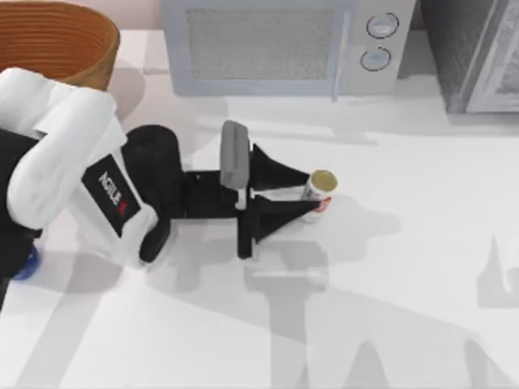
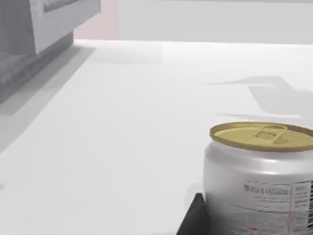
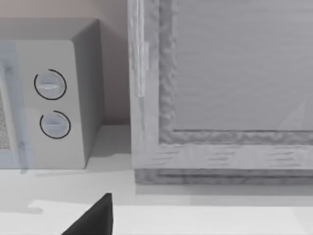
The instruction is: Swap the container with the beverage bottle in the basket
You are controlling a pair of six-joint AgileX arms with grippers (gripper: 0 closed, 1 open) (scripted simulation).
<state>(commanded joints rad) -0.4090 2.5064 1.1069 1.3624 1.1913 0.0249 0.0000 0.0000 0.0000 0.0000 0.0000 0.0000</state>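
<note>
Two black fingers of the left gripper (image 1: 312, 197) stand apart around the container (image 1: 319, 192), which sits upright on the white table (image 1: 405, 308) near its middle, at about four o'clock from the basket (image 1: 57, 40). Close squarely on the smooth, round metal wall below the dull gold lid, then lift straight. The basket's weave is ribbed, orange-brown.

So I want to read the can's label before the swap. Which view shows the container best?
The left wrist view: the container sits close, upright, its gold pull-tab top and printed label clear. The top view shows the container small, between the left end effector's fingers. The right wrist view faces the microwave instead.
</note>
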